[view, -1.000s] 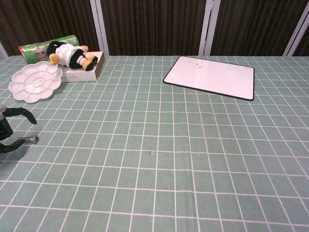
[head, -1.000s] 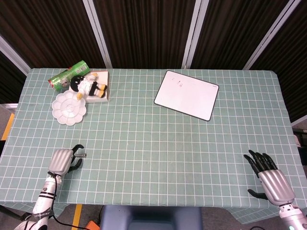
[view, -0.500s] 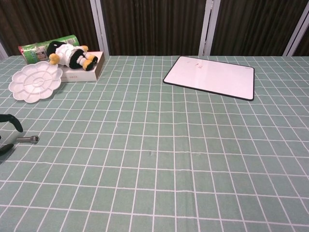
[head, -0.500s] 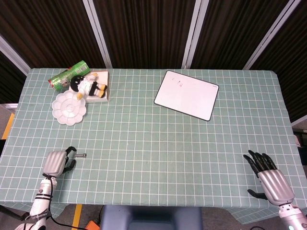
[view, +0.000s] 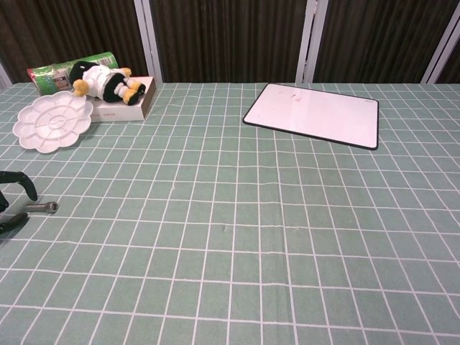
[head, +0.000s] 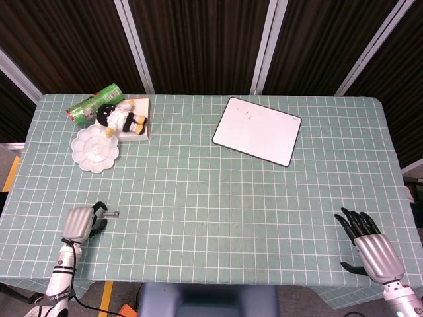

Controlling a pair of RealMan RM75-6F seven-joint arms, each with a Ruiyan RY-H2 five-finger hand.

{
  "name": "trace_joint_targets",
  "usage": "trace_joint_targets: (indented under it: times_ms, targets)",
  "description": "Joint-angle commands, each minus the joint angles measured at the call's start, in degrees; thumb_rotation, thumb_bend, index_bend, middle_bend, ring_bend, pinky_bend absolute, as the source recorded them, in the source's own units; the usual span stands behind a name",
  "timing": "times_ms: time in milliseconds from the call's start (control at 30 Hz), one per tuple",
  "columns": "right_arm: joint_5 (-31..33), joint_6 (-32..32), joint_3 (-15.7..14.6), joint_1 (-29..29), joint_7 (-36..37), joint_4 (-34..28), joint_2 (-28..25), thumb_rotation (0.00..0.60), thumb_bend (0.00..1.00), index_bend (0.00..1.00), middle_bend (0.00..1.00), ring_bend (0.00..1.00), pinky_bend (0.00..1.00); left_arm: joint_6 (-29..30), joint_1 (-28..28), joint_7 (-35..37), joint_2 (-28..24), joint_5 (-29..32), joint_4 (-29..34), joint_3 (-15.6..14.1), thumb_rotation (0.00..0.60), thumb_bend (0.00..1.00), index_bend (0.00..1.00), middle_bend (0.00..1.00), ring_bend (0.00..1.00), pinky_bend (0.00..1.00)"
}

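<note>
So I've got the left robot hand (head: 80, 222) parked down near the front-left corner of the bench (head: 211, 191), fingers loosely curled and gripping nothing. The little metal screw (head: 112, 214) lies flat on the green checked cloth just beside those fingertips, apart from them as far as I can tell; in the chest view it sits at the far left (view: 43, 207) with only the dark fingertips (view: 16, 223) poking into frame. My read is I'm at the pickup step with the grasp not made, since the screw lies loose on the cloth. The next move, I reckon, calls for sliding that hand a touch toward the screw and pinching it by the shaft between thumb and a finger, which is fiddly because it's tiny, lies flat and could roll or skid on the fabric. The right robot hand (head: 371, 248) sits near the front-right corner, fingers spread out and holding nothing, well away from everything. Up by the back-left corner there's a white paint palette (head: 96, 149), a plush doll (head: 121, 118) lying on a white box (head: 141, 123), and a green packet (head: 94, 102) behind them. A whiteboard (head: 257, 130) lies flat toward the back edge, right of centre.
</note>
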State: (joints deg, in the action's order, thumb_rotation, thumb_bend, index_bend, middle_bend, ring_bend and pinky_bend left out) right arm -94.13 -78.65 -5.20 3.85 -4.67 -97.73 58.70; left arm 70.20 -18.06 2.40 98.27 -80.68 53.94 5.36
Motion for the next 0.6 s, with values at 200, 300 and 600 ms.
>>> trace_joint_targets:
  times_ms: [200,300,600]
  targets:
    - [0.4,0.4,0.1,0.2,-0.1,0.0,0.1,0.6,0.17,0.0,0.0,0.0,0.0,-0.6,-0.6,1.0,1.5,0.5,-2.3,0.3,0.6,0.39,0.47,1.0,1.0,1.0]
    - [0.5,0.4,0.1,0.2,-0.2,0.0,0.1,0.6,0.17,0.0,0.0,0.0,0.0,-1.0,-0.7,1.2,1.7,0.6,-2.8,0.3,0.6,0.39,0.49,1.0,1.0,1.0]
    - [0.8,0.6,0.2,0.3,-0.3,0.0,0.1,0.6,0.17,0.0,0.0,0.0,0.0,-1.4,-1.2,1.2,2.1,1.0,-3.2,0.4,0.6,0.39,0.52,1.0,1.0,1.0]
